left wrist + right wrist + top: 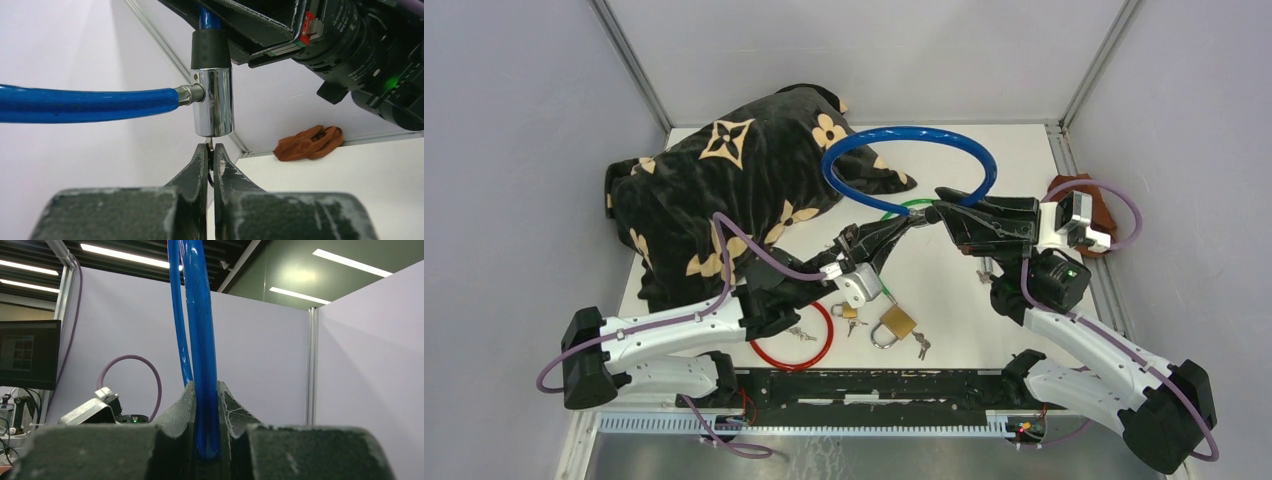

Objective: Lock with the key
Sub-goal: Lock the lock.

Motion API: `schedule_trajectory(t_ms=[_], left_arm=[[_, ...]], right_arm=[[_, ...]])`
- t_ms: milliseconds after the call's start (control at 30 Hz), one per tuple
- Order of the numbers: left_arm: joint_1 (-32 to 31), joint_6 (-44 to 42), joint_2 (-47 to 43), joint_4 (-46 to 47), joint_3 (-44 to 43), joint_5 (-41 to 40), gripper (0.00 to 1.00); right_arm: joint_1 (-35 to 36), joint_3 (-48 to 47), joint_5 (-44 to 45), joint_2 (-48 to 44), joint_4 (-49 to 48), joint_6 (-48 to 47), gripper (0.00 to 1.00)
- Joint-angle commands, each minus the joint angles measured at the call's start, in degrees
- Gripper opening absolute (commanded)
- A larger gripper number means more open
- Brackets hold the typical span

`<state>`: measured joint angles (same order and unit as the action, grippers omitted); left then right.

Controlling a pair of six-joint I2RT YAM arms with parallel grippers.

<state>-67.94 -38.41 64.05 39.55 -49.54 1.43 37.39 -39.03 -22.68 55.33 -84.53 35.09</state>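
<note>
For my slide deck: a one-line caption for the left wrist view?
Left gripper, jaws shut on a key, beneath the chrome barrel of the blue cable lock.

Sheath of cable (90, 105): blue plastic, glossy, smooth; lock barrel (213, 102): polished chrome metal, mirror-bright, under a matt black collar (211, 48); key (210, 143): thin bare metal; left gripper (211, 148) fingers: dark matt plastic, scuffed grey, rough-edged; blanket (724, 190): black plush cloth, tan flower print; padlock (896, 322): brass-coloured metal, dull sheen; table (944, 285): white, matt, smooth; brown bundle (310, 142): soft, crumpled, cloth or leather
</note>
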Motion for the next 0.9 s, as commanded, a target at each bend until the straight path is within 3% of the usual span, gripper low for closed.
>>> schedule_trajectory(t_ms=[0, 500, 633, 867], left_arm=[[-0.8, -8.5, 0.8, 4.3, 1.0, -5.3, 0.02], [-1.6, -11.8, -0.2, 3.9, 2.3, -2.9, 0.02], [-1.5, -5.1, -1.3, 0.4, 1.8, -1.7, 0.02], [-1.0, 11.0, -5.0, -12.7, -1.6, 7.8, 0.02]], right_arm=[[0.2, -0.3, 2.8, -1.3, -3.3, 1.2, 0.0], [0.1, 0.0, 3.5, -1.5, -2.7, 0.5, 0.0], [0.1, -0.9, 1.6, -1.6, -1.6, -0.1, 0.0], [0.1, -3.7, -7.3, -2.3, 0.7, -2.4, 0.0]])
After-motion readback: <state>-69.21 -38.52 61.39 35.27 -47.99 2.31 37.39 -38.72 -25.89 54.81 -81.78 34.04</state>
